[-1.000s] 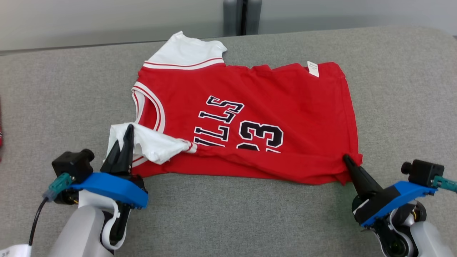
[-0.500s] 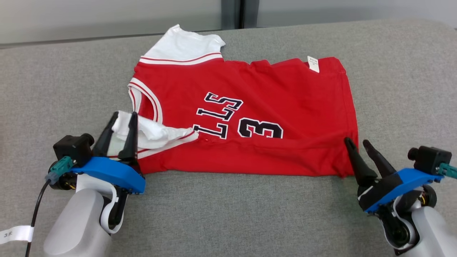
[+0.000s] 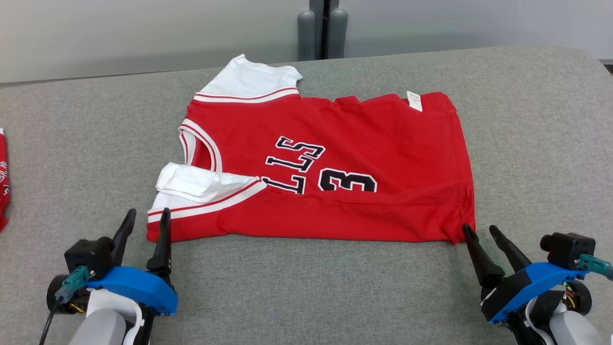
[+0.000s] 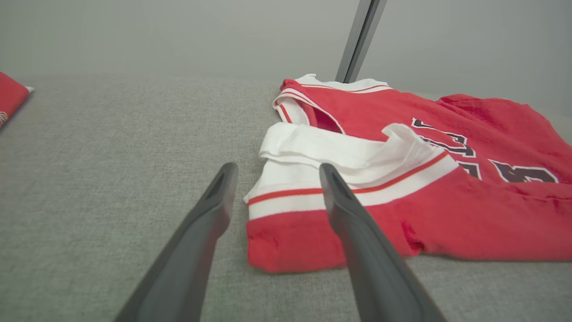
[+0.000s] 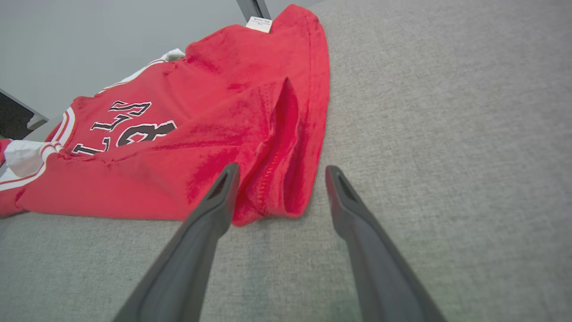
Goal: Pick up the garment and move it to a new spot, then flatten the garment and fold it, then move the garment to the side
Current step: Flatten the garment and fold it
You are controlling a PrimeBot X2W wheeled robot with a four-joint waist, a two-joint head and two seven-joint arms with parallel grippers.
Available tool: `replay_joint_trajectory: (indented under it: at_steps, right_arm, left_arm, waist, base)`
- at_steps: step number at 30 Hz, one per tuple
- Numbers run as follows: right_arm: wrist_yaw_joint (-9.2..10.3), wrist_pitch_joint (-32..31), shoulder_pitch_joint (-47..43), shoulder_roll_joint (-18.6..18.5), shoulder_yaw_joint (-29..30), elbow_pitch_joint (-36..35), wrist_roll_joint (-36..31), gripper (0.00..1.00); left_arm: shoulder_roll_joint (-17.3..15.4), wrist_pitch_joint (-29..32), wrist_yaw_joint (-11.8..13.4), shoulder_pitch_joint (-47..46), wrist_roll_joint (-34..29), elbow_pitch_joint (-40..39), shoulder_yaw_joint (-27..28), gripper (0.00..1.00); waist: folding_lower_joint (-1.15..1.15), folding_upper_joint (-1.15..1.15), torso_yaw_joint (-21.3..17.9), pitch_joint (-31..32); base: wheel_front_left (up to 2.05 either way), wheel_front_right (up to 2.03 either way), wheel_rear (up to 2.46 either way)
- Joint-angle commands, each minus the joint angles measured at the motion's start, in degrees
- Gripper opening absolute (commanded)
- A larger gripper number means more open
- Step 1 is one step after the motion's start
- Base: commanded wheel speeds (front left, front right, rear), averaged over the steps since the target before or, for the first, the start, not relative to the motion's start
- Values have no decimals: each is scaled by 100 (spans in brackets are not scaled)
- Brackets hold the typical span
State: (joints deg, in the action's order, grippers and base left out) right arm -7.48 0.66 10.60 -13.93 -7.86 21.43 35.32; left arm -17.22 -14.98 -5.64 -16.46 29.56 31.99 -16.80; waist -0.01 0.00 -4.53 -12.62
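On the middle of the grey fabric-covered worktop (image 3: 306,287), the red basketball jersey (image 3: 330,158) lies spread sideways, with its collar end toward the robot's left and its hem toward the right. Its near long side appears doubled over, because the lettering and numeral are cut off at the crease. The left gripper (image 3: 148,212) is released and empty, just beside the near collar-end corner. The right gripper (image 3: 479,228) is likewise released and empty, its fingertips at the near hem corner (image 3: 462,221); contact there cannot be confirmed. The step in hand is judged to be folding, with one lengthwise fold laid. Before the next fold, smooth the white near sleeve (image 3: 191,184), which is bunched on top of the body and would probably trap a lump. Also press out the raised pleat at the hem corner, seen clearly in the right wrist view. When regrasping, take both layers at each corner and lift both ends evenly so the crease does not skew. Keep the fingers low but clear of the cover, which looks likely to catch them. A white label (image 3: 414,100) marks the far hem corner. Open worktop surrounds the jersey, and a second red garment (image 3: 2,177) sits at the far left edge. Behind stands a plain pale wall (image 3: 143,33) with a dark vertical post (image 3: 323,28).
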Motion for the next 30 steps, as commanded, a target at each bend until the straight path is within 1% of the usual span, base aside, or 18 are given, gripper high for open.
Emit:
replay_joint_trajectory:
  at_steps: [1, 7, 15, 16, 17, 18, 19, 24, 28, 30]
  right_arm:
    - [-3, 19, 54, 0, -25, 58, -72, 100]
    - [-3, 99, 271, 97, -103, 341, -264, 100]
    - [-2, 219, 598, 206, -213, 932, -464, 100]
    - [-2, 227, 620, 227, -232, 995, -476, 71]
    - [-2, 231, 638, 244, -254, 1062, -484, 37]
    - [-3, 260, 657, 258, -275, 1109, -484, 0]
    - [-3, 294, 678, 282, -295, 1143, -464, 0]
    - [-3, 572, 730, 293, -377, 1233, -343, 0]
    - [-3, 774, 577, 261, -455, 1220, -211, 0]
    - [-2, 842, 474, 231, -517, 1169, -109, 0]
  left_arm:
    - [3, -27, -3, 74, -49, 34, -2, 100]
    - [62, -27, -39, -41, -76, 289, -98, 100]
    - [173, -18, -122, -385, -33, 859, -287, 100]
    - [182, 47, -135, -415, -3, 973, -325, 89]
    - [198, 80, -140, -450, 2, 1066, -378, 66]
    - [222, 75, -153, -494, 22, 1132, -404, 21]
    - [241, 64, -164, -522, 49, 1191, -427, 0]
    - [256, 5, -189, -613, 180, 1250, -459, 0]
    - [241, -23, -176, -450, 265, 1075, -315, 0]
    - [250, -27, -177, -307, 298, 864, -172, 0]
  waist:
    - [1, 0, 10, -16]
    - [1, 0, 29, -116]
    - [1, 0, 29, -226]
    - [1, 0, 29, -230]
    - [1, 0, 30, -229]
    - [1, 0, 30, -227]
    - [1, 0, 28, -222]
    - [1, 0, 35, -121]
    - [1, 0, 79, 55]
    - [1, 0, 114, 165]
  base:
    - [0, 0, 0]
    - [0, 0, 0]
    - [0, 0, 0]
    - [0, 0, 0]
    - [0, 0, 0]
    - [0, 0, 0]
    - [0, 0, 0]
    - [0, 0, 0]
    - [0, 0, 0]
    - [0, 0, 0]
